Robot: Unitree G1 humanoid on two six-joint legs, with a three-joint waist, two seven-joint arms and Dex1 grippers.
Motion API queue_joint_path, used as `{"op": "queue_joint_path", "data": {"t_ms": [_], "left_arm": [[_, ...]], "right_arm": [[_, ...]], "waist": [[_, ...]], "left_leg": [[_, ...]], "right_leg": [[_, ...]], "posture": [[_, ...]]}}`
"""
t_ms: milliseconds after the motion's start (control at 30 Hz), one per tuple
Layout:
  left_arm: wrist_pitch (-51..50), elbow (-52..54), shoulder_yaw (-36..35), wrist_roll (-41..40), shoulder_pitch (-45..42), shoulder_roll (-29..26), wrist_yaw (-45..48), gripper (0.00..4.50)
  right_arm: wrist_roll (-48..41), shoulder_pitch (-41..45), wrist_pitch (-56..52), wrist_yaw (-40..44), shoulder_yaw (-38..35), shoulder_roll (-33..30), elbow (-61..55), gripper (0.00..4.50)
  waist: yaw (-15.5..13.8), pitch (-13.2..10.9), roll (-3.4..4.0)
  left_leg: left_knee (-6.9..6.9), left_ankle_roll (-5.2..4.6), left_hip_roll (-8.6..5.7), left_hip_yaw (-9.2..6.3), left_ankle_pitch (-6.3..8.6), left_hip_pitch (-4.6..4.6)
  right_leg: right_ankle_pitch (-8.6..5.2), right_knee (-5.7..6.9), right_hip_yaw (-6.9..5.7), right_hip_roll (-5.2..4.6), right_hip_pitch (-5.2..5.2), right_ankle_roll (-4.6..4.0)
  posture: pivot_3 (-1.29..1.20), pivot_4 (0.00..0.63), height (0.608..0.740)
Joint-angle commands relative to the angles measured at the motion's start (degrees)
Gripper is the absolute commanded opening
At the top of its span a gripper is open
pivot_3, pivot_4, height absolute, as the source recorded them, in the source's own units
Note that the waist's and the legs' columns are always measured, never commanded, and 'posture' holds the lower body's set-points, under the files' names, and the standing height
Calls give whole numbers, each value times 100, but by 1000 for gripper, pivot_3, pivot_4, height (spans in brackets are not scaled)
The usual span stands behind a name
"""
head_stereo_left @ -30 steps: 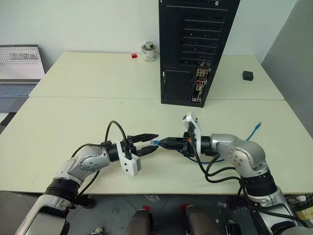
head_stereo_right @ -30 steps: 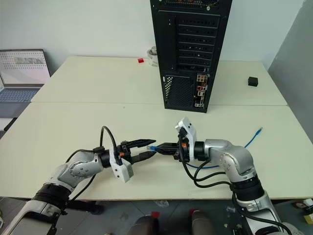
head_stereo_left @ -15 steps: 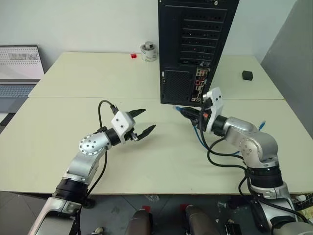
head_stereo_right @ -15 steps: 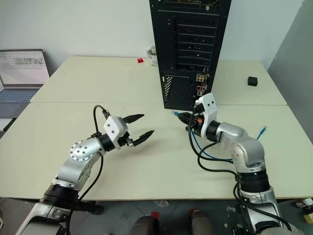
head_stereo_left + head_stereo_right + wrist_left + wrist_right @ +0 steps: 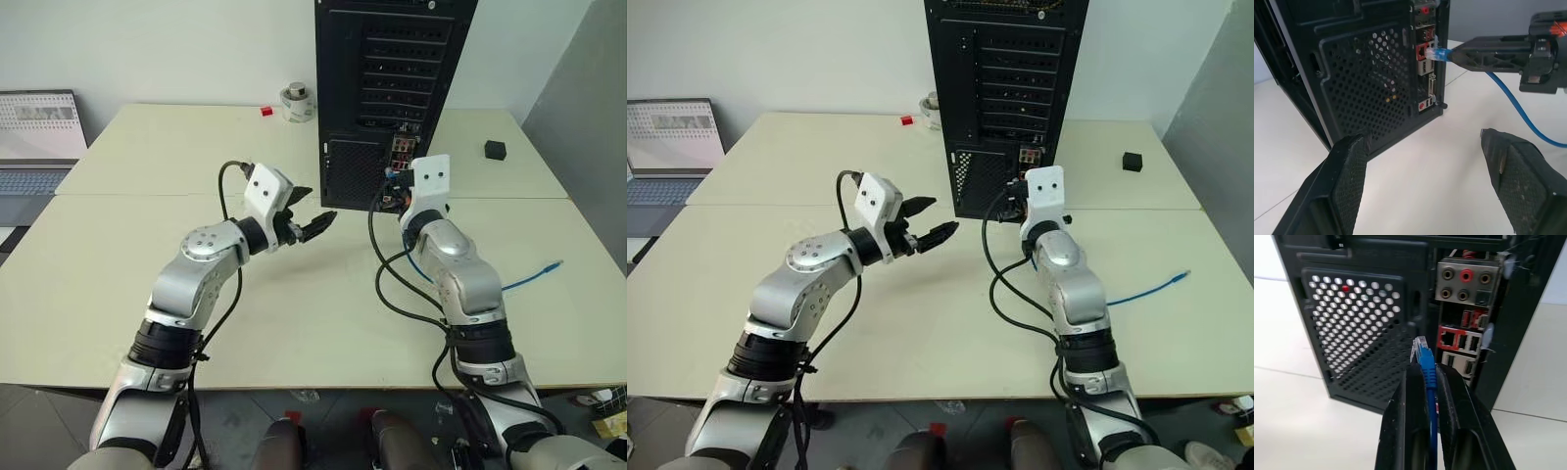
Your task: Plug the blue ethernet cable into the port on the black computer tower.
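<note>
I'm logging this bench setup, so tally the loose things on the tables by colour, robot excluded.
Black: 2, the computer tower and a small cube
Blue: 1, the ethernet cable
Red: 1, a small block
Grey: 1, a laptop
Pale: 1, a tape roll
Total: 6

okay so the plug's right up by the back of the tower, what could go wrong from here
1. The thin bright-blue ethernet cable, pinched in the shut right gripper, has its clear plug beside the red-framed port, not in line with it; it could catch a neighbouring socket on the tall black computer tower.
2. The plug sticks out past the fingertips, so pushing may bend or slide it.
3. The open left gripper hovers near the mesh grille and could bump it.
</note>
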State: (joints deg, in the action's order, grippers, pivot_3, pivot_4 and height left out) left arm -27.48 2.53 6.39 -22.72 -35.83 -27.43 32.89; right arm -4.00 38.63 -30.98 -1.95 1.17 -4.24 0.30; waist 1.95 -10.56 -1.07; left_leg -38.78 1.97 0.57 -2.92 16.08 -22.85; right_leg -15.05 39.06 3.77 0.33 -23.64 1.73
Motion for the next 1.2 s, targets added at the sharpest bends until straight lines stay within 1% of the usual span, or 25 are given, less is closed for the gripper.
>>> {"op": "queue_joint_path", "data": {"t_ms": [33, 300, 633, 1200], "left_arm": [[-88, 286, -19, 195, -194, 57, -65, 3755], [-31, 283, -21, 463, -178, 106, 46, 3755], [-91, 372, -53, 530, -195, 149, 117, 3755], [-90, 416, -65, 629, -143, 204, 180, 3755]], "right_arm": [[191, 205, 309, -247, -93, 71, 53, 0], [193, 331, 484, -372, -165, 207, 374, 0], [114, 490, 645, -446, -417, 293, 680, 0], [85, 673, 703, -415, -400, 357, 859, 0]], "waist": [[0, 0, 0], [2, 0, 0], [3, 0, 0], [9, 0, 0]], "left_leg": [[0, 0, 0, 0, 0, -1], [1, 0, 1, 3, 0, -1], [3, 0, 1, 4, 0, -2], [3, 0, 1, 6, 0, -4]], "right_leg": [[0, 0, 0, 0, -2, 0], [0, 0, 3, 0, -4, 0], [0, 0, 5, 0, -6, 0], [0, 2, 8, 1, -10, -1]], "posture": [[0, 150, 740], [0, 150, 740], [0, 150, 740], [0, 150, 740]]}}
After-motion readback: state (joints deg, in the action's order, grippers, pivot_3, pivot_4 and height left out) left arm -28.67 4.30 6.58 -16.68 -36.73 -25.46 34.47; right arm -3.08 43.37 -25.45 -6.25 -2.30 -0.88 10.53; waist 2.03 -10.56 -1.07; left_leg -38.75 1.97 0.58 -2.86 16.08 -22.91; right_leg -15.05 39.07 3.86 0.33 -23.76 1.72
